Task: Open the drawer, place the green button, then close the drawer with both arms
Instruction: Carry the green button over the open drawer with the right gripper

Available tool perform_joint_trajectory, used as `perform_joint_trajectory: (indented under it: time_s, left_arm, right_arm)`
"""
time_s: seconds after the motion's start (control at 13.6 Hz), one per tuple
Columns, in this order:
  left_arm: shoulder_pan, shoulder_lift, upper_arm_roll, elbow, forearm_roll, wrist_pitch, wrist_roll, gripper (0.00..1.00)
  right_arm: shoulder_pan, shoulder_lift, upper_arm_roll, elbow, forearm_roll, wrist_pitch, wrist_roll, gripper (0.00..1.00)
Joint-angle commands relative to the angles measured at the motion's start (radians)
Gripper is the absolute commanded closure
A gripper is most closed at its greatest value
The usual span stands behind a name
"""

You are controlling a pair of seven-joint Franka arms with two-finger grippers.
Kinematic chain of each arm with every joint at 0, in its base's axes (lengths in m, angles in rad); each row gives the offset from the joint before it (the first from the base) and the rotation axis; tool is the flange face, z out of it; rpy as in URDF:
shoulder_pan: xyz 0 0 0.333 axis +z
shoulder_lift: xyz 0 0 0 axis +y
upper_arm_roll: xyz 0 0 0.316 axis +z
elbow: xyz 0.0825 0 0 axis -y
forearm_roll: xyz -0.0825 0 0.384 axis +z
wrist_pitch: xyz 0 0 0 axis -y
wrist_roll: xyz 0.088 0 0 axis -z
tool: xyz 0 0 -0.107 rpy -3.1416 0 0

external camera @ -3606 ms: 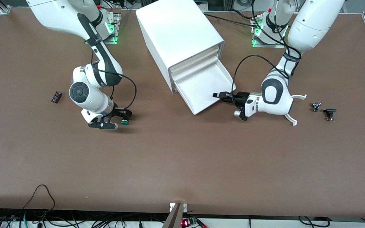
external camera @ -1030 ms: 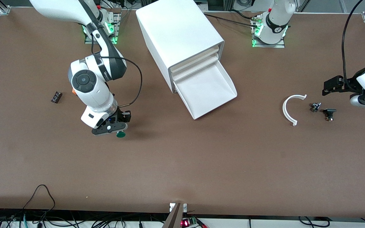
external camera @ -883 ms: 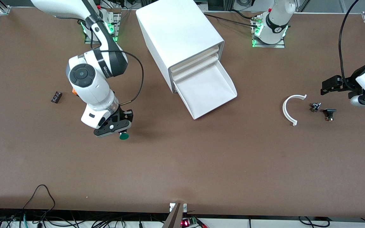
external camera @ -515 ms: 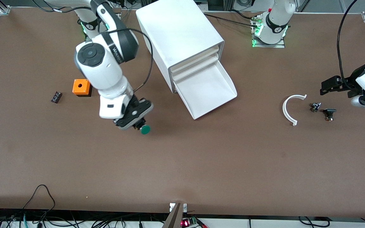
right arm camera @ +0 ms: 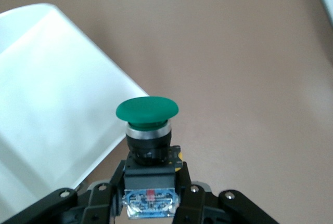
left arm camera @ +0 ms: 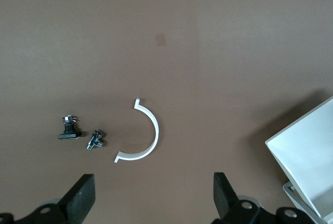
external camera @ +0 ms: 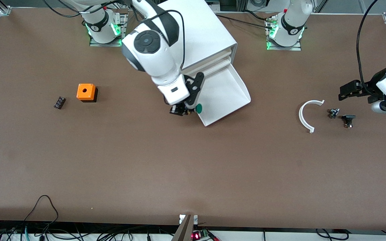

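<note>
Front view: finds the right gripper (external camera: 188, 108) in the air over the side rim of the pulled-out drawer (external camera: 226, 90), lowest of three in the white cabinet (external camera: 196, 30), with fingers clamped on the button (external camera: 198, 107), green cap at 3 o'clock of the fingers. Puts the left gripper (external camera: 347, 91) idle at the left arm's end of the table (external camera: 193, 174), above a white arc (external camera: 305, 115) and two small black parts (external camera: 333, 113). Places an orange cube (external camera: 85, 92) and a black part (external camera: 59, 102) at 9 o'clock of the drawer, well apart from it. Left wrist view: shows the left gripper (left arm camera: 153, 203) with fingers (left arm camera: 83, 198) wide apart over bare table, gripping nothing. Right wrist view: shows the button (right arm camera: 147, 110) upright, black-and-blue body pinched between the right gripper's (right arm camera: 151, 193) fingers, cap over the drawer's (right arm camera: 52, 104) edge.
</note>
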Motion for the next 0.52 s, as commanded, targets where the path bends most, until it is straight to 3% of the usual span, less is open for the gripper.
perform_joint_trajectory:
  time_s: [0.0, 0.22, 0.44]
  left_arm:
    - [-0.005, -0.003, 0.0, 0.008, 0.016, -0.009, -0.015, 0.0]
    - [-0.005, -0.003, 0.0, 0.007, 0.016, -0.009, -0.015, 0.0]
    - [-0.005, -0.003, 0.0, 0.007, 0.017, -0.009, -0.015, 0.0]
  right_arm:
    - [0.08, 0.08, 0.01, 0.152, -0.104, -0.122, -0.139, 0.77]
    - [0.19, 0.177, 0.007, 0.295, -0.204, -0.241, -0.171, 0.77]
    - [0.218, 0.203, 0.007, 0.298, -0.235, -0.245, -0.291, 0.77]
